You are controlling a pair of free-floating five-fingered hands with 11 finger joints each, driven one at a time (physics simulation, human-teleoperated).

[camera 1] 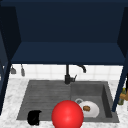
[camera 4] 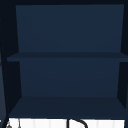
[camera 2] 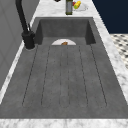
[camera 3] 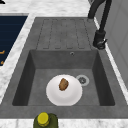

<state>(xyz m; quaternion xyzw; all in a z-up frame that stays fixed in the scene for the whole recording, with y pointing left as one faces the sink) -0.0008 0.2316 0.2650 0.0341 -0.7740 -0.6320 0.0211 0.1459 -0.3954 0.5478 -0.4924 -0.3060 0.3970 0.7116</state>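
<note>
Hand (camera 1: 34,117), black and on the left of your front view, hovers at the front left corner of the sink's draining board (camera 1: 46,98); you cannot tell from its dark outline whether its fingers are spread or curled, and it appears to hold nothing. Just to its right you see a large red ball (camera 1: 67,115) at the front edge, overlapping the near rim of the sink (camera 1: 107,100) in that view and partly covering the white plate (camera 3: 64,93).

That plate lies flat on the floor of the basin, right of the draining board in the front view, with a small brown piece of food (camera 3: 63,84) resting near its middle. The round drain (camera 3: 82,80) sits just beside the plate, toward the back wall.

A black faucet (camera 1: 68,75) stands behind the sink, at the line between board and basin. On the marble tabletop (camera 1: 10,100) to the basin's right you find a green bottle with a yellow cap (camera 3: 43,119); no writing on it can be read. Above the sink hangs an open dark blue cabinet (camera 4: 67,56) with one shelf.
</note>
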